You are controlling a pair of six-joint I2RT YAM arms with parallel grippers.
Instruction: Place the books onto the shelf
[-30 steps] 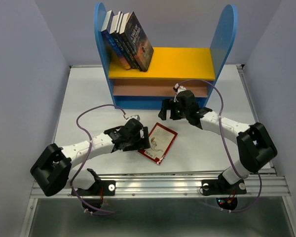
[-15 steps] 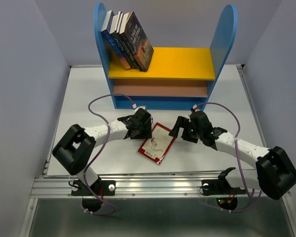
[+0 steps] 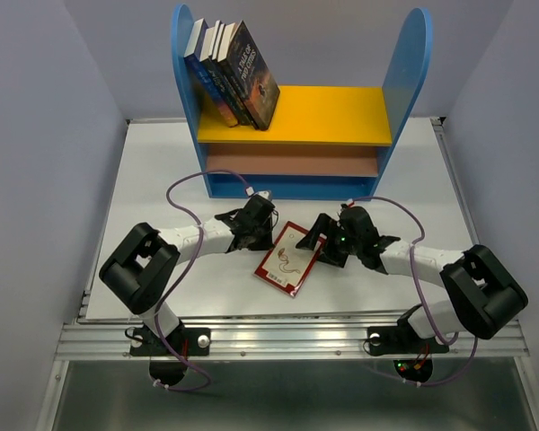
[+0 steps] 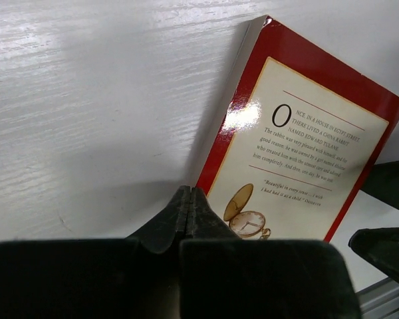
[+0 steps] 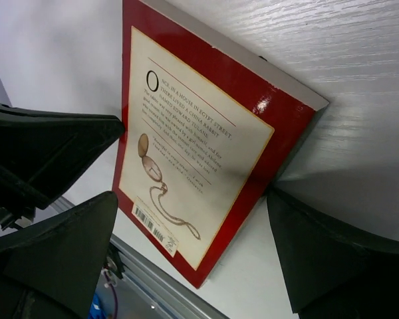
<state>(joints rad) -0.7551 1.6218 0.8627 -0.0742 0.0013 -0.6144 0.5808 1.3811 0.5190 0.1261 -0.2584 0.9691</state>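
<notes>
White table [image 3: 144, 180] — one book [image 3: 288, 260], one shelf [image 3: 332, 115]

White tabletop [image 3: 153, 180] with a glossy wood-grain look, boxed in by pale lavender walls [image 3: 36, 135] at 9, 12 and 3 o'clock. Aluminium rail [image 3: 287, 334] runs along 6 o'clock.

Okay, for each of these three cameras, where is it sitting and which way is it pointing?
Top: fixed above and behind the arms, looking down on the table, shelf and book. Both arms show, bases at the bottom.
Left wrist: low over the table, looking past the shut left claw at one edge of the book.
Right wrist: faces the book's opposite edge, with the open right claw framing it.
Shared: both wrist views show the book, and each shows the other arm's claw.
</notes>
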